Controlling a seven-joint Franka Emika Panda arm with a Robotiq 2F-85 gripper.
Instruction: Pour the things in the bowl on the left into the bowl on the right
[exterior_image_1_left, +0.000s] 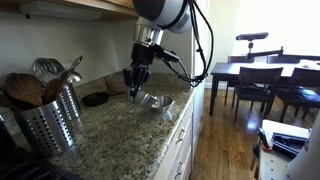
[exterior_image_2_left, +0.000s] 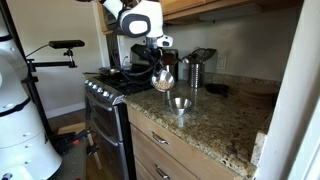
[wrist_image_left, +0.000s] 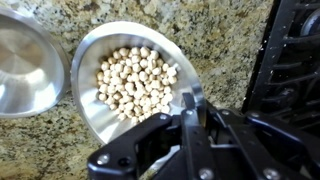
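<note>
The granite worktop (wrist_image_left: 200, 30) was seen under two bowls. The filled bowl (wrist_image_left: 92, 108) was gripped at its rim by the closed tool (wrist_image_left: 190, 108), beside the empty bowl (wrist_image_left: 28, 62). The pale round pieces (wrist_image_left: 135, 85) were judged unpoured; the whole tipping was left.

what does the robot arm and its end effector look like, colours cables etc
The arm has rounded white-grey segments with dark joints. Black cables loop loosely alongside it down to the wrist. The end effector is black, built of chunky linked fingers with visible round screws.
</note>
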